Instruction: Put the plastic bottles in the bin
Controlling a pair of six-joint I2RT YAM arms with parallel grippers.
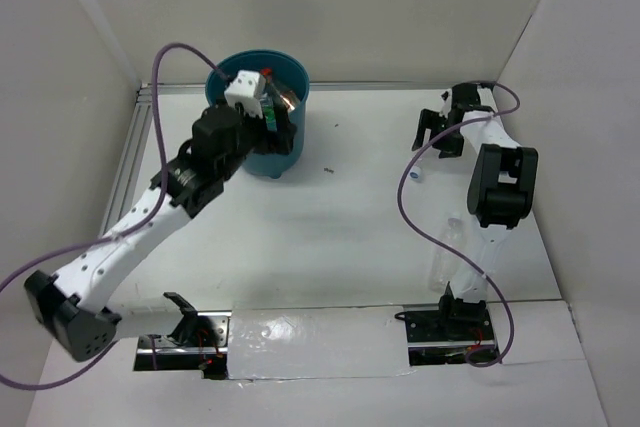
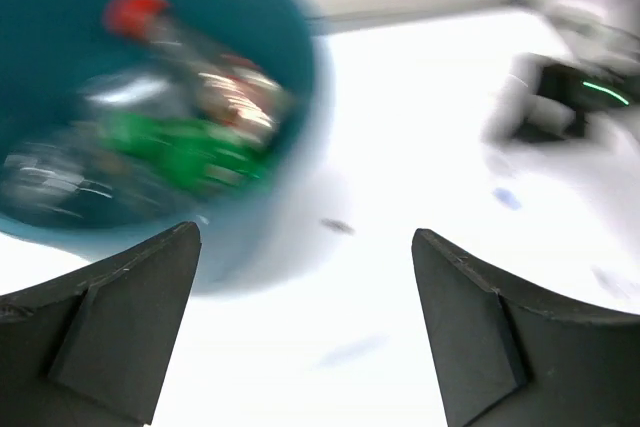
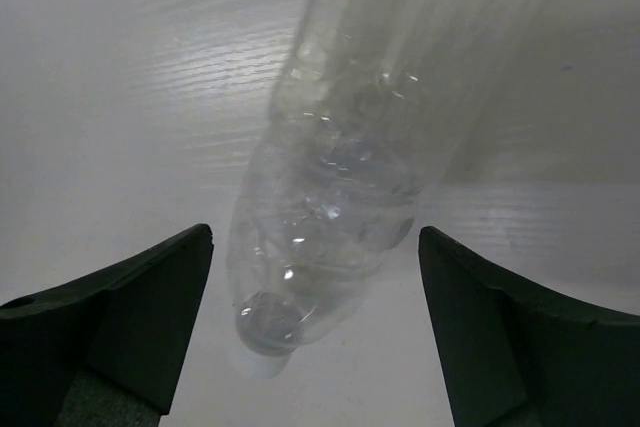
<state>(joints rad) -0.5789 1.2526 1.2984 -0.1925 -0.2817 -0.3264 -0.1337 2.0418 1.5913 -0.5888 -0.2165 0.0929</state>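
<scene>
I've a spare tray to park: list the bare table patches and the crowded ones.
Bare: the wide middle of the table, between the bin and the right arm. Crowded: the bin, full of bottles, and beside the right arm, where a clear bottle lies.

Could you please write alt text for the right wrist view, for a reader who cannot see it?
A clear crinkled bottle stretches away from the camera, between the two dark fingers of the open right gripper, which do not touch it. A pale table lies behind, slightly blurred.
</scene>
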